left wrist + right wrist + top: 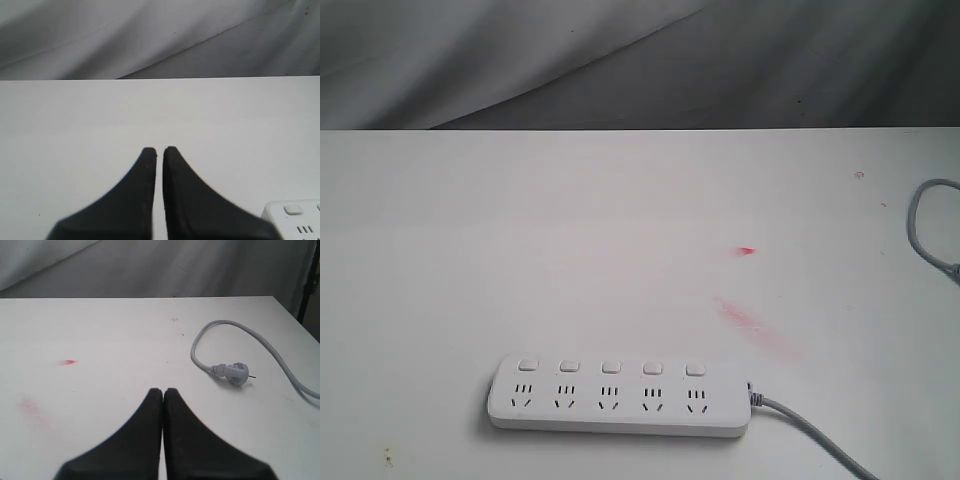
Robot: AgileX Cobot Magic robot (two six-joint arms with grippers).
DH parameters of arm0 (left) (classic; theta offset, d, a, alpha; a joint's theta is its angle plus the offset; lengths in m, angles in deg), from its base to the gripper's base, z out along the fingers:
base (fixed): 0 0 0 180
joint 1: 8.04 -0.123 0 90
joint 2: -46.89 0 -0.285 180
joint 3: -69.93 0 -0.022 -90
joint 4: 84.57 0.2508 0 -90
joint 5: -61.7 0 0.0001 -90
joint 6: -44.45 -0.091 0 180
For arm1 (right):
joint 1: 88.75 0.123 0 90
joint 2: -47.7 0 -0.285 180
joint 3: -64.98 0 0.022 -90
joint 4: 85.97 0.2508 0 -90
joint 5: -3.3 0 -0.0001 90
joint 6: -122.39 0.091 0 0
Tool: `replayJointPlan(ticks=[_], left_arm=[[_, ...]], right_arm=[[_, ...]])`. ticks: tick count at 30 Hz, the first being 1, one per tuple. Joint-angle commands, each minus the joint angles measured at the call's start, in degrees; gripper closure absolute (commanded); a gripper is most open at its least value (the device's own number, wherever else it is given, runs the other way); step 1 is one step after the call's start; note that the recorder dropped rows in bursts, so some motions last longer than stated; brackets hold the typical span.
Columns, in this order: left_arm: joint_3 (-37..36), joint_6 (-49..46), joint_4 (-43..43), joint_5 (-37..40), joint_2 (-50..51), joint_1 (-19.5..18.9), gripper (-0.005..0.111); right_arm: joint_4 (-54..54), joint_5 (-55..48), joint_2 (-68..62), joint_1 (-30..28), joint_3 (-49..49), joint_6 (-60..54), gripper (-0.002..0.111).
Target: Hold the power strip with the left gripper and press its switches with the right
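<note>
A white power strip (618,396) lies flat in the lower centre of the exterior view, on a white table (620,200). Its long side runs left to right. Five switches (611,367) sit in a row along its far edge, one above each socket. Its grey cord (810,430) leaves the right end and runs off toward the lower right corner of the frame. Neither arm appears in this view.

The left gripper (160,150), seen from its wrist camera, hangs over bare table with its black fingers (140,200) drawn nearly together (only a thin slit shows between them) and nothing held. One corner of the strip, with a single button, shows just beside it.

The right gripper (163,391) has its fingers pressed together, also empty, over the table and well apart from a grey plug (232,372) on a looping cable.

A red smear (750,322) and a small red mark (747,251) stain the table right of centre in the exterior view. A grey cable loop (925,225) enters at the right edge, and crumpled grey cloth (620,60) fills the top of the frame.
</note>
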Motion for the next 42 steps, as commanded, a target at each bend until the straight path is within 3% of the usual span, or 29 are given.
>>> replayJointPlan(ticks=[1, 27, 32, 42], left_arm=[[-0.3, 0.1, 0.3, -0.4, -0.2, 0.2, 0.1], [-0.3, 0.1, 0.3, -0.4, -0.2, 0.2, 0.1], [-0.2, 0.1, 2.8, -4.9, 7.2, 0.2, 0.1], [21.7, 2.6, 2.6, -4.0, 25.5, 0.2, 0.1]], right_arm=[[0.1, 0.4, 0.3, -0.3, 0.2, 0.1, 0.108], [0.1, 0.4, 0.3, -0.3, 0.2, 0.1, 0.108], [0.1, 0.4, 0.3, -0.3, 0.2, 0.1, 0.108], [0.1, 0.4, 0.3, -0.3, 0.2, 0.1, 0.108]])
